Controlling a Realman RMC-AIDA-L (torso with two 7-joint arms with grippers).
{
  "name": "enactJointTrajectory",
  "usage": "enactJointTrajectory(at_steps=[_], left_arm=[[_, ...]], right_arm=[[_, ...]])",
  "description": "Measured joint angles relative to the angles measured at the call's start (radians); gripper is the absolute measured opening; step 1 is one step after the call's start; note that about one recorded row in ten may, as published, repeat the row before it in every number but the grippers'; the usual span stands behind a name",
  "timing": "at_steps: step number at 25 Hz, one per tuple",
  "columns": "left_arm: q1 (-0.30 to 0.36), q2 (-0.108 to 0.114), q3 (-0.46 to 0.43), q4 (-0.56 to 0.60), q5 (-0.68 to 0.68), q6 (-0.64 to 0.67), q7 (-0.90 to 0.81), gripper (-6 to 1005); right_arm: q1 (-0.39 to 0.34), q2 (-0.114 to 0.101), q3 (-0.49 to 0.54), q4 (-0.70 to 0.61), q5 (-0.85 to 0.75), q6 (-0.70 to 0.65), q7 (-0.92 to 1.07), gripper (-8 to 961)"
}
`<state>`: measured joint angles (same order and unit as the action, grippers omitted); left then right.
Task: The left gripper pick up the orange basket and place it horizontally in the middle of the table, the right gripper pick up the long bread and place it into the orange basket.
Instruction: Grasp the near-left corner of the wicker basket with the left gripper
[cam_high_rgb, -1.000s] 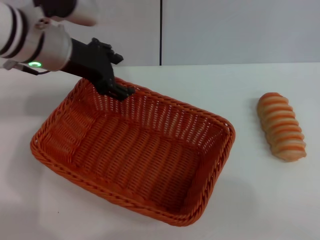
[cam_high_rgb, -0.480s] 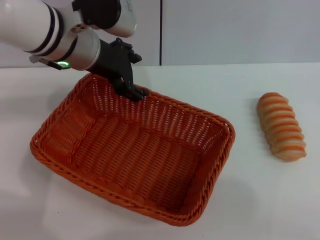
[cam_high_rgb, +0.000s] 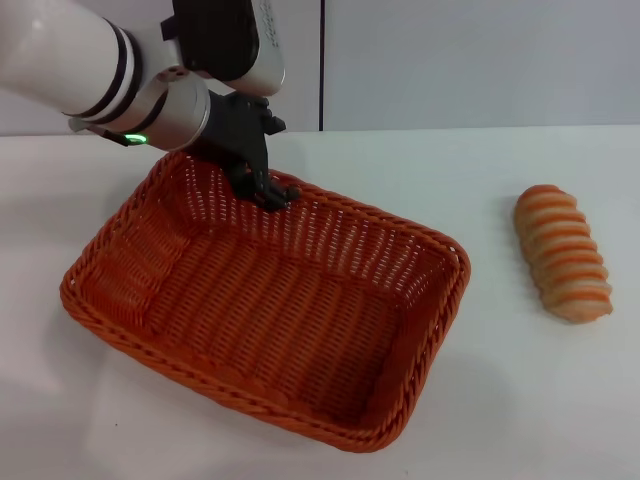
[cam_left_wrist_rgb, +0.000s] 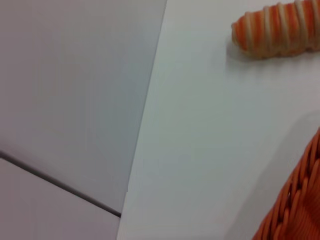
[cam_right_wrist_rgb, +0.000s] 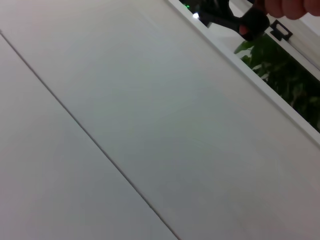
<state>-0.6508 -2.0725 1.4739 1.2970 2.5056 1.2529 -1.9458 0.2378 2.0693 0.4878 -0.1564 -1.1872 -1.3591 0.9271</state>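
Left claw (cam_high_rgb: 268, 190) has shifted slightly along orange basket (cam_high_rgb: 265, 300) rim.

The left end effector (cam_high_rgb: 268, 192) has its fingertips down at the far rim of the orange basket (cam_high_rgb: 270, 300), open and not clamping the weave. In the left wrist view the picture's edge cuts the long bread (cam_left_wrist_rgb: 277, 29) and leaves only a corner of the basket. The right end effector is out of sight.
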Motion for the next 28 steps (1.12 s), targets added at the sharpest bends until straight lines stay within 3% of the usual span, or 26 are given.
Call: enactJointTrajectory(at_steps=[15, 28], left_arm=[[-0.001, 0.000, 0.028, -0.005, 0.018, 0.022, 0.006, 825], [-0.014, -0.002, 0.047, -0.070, 0.017, -0.004, 0.005, 664]], right_arm=[[-0.001, -0.003, 0.011, -0.008, 0.002, 0.035, 0.065, 833], [-0.004, -0.003, 0.011, -0.007, 0.001, 0.037, 0.092, 832]])
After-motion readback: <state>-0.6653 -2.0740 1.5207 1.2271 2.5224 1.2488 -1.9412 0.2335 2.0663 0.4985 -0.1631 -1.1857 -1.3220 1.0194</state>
